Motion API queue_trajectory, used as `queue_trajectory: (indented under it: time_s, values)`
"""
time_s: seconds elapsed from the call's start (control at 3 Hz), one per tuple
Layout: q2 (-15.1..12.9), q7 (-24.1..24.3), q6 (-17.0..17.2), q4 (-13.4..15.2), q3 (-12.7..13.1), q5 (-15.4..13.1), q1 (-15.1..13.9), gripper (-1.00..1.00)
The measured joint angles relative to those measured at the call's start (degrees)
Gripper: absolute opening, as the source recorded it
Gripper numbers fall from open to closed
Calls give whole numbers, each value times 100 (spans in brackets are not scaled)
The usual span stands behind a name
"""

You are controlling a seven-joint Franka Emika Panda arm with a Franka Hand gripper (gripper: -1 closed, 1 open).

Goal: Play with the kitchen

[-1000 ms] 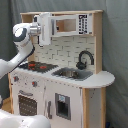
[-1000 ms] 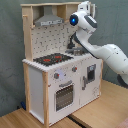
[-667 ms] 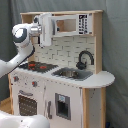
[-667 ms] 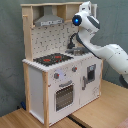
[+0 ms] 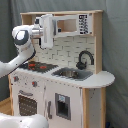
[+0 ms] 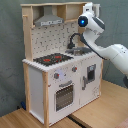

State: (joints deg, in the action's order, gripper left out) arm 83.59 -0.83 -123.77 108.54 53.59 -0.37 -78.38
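Note:
The kitchen [image 5: 65, 95] is a tall toy of pale wood and white panels, seen in both exterior views [image 6: 50, 80]. It has a black-red hob [image 5: 36, 65], a black faucet [image 5: 85, 59] over a sink [image 5: 70, 74], an oven door [image 6: 64, 96], a grey hood [image 6: 48, 21] and a small microwave [image 5: 70, 24]. My white gripper [image 5: 47, 30] is raised at upper-shelf height, in front of the hood area and left of the microwave in the first exterior view. In the second exterior view the gripper [image 6: 89, 7] is at the kitchen's top right corner.
A grey curtain [image 5: 117, 50] hangs behind the kitchen. The kitchen stands on a wooden surface [image 6: 100, 112]. My white arm [image 6: 112, 52] reaches in from the second exterior view's right, over the sink counter. Part of the arm's body [image 5: 20, 120] fills the first exterior view's lower left.
The gripper has moved toward the first exterior view's right, pulling the microwave door outward. The microwave door is a little further open.

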Motion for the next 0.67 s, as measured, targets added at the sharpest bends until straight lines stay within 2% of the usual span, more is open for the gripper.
queue_trajectory:
  time_s: [0.67]
  values:
    - [-6,-201,-795,725,-157,3,487,-100]
